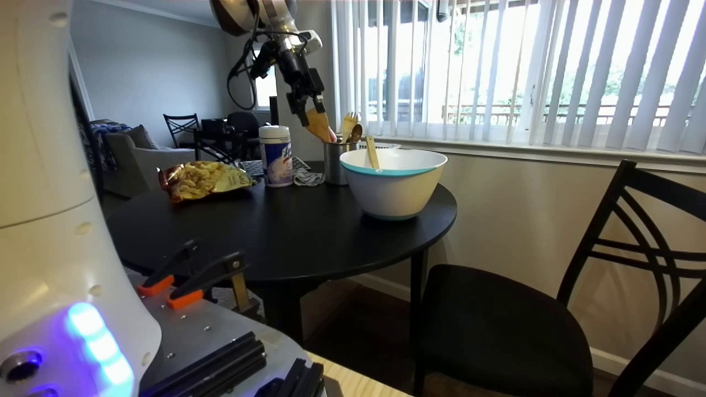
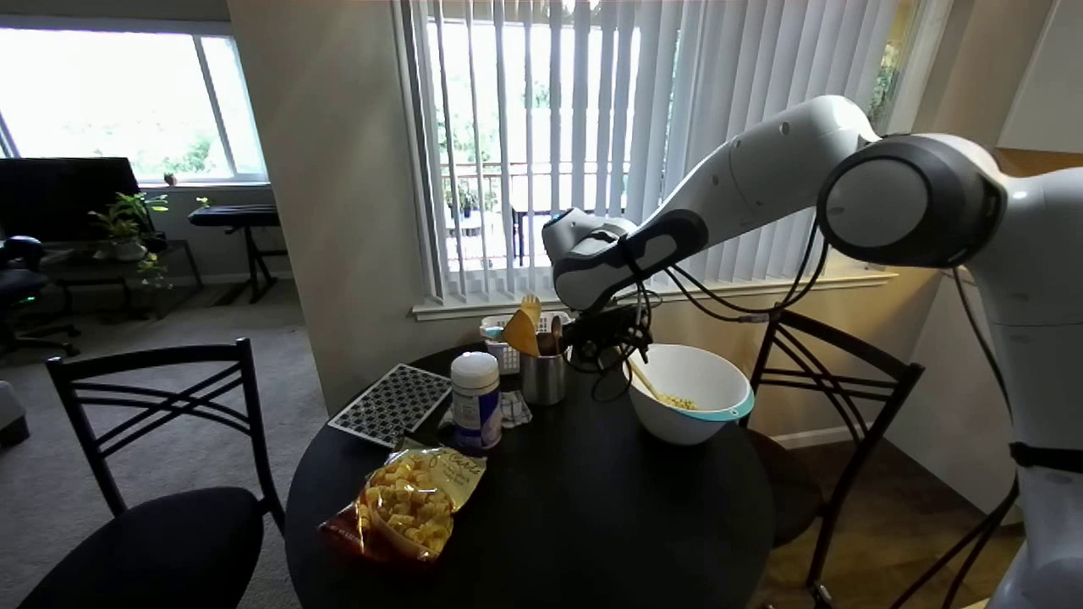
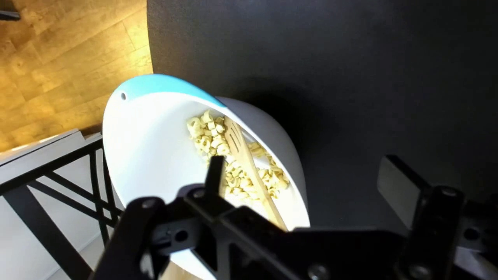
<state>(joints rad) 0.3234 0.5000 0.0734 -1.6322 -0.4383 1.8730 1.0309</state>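
Two empty jaws gape; only the wrist view shows slots on the spatula (image 3: 251, 167) in the bowl (image 3: 155, 128) near the surface's (image 3: 369, 97) edge.

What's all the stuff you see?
bowl: one, white-turquoise, on table
spatula: one, tan, in bowl
pasta: many, yellow, in bowl
bag: one, red-yellow, on table
canister: one, white-purple, on table
pot: one, silver, near canister
utensils: several, mostly tan, in pot
basket: one, white, behind pot
cloth: one, grey-white, near canister
mat: one, black-white, on table
table: one, black, under bowl
chairs: two, black, at table
blinds: many, white, behind table
screen: one, black, background
robot arm: one, white, over table
gripper: one, black, open, above table
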